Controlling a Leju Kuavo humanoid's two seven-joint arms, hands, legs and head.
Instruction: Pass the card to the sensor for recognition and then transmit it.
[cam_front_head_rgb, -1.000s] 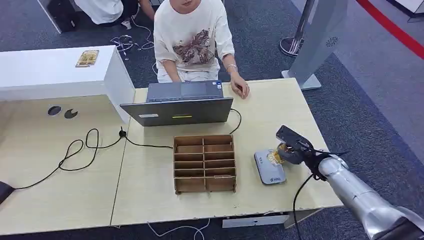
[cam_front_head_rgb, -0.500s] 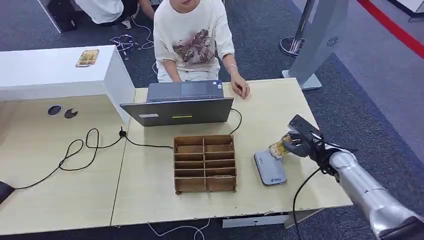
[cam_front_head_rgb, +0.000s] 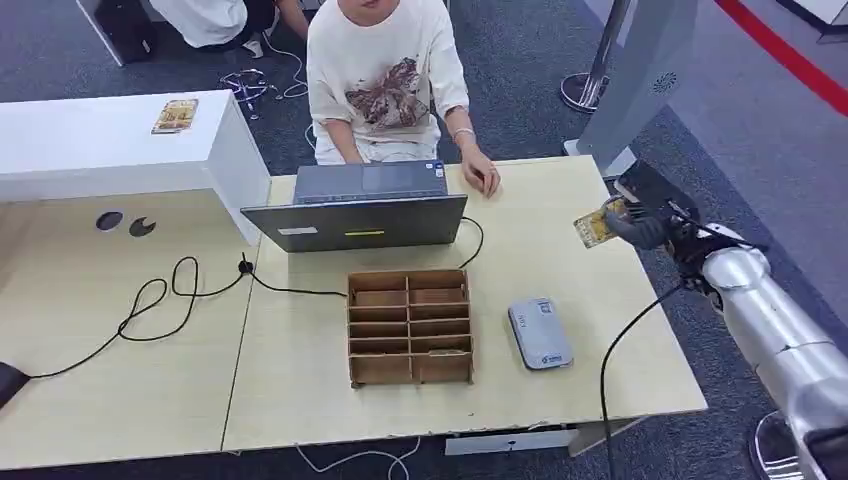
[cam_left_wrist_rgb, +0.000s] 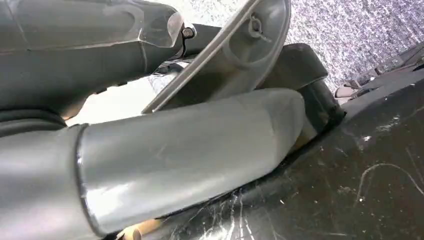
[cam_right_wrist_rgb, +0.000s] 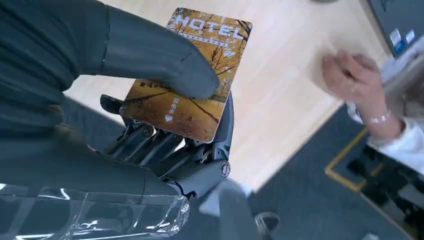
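Observation:
My right hand (cam_front_head_rgb: 640, 215) hovers above the table's far right corner and holds a yellow hotel card (cam_front_head_rgb: 592, 229) between thumb and fingers. The right wrist view shows the card (cam_right_wrist_rgb: 192, 80) close up, the thumb pressing on its printed face and the dark fingers under it. The grey card sensor (cam_front_head_rgb: 540, 333) lies flat on the table to the right of the wooden organiser, well in front of and left of the hand. A person sits across the table with one hand (cam_front_head_rgb: 484, 179) resting on the tabletop, a short way left of the card.
A wooden organiser (cam_front_head_rgb: 410, 326) with several slots stands mid-table. An open laptop (cam_front_head_rgb: 357, 208) sits in front of the person. A black cable (cam_front_head_rgb: 170, 300) loops over the left part. A second card (cam_front_head_rgb: 175, 116) lies on the white counter (cam_front_head_rgb: 100, 140).
My right hand has lifted the card off the sensor and carried it up and away toward the table's far right corner, nearer the person's hand.

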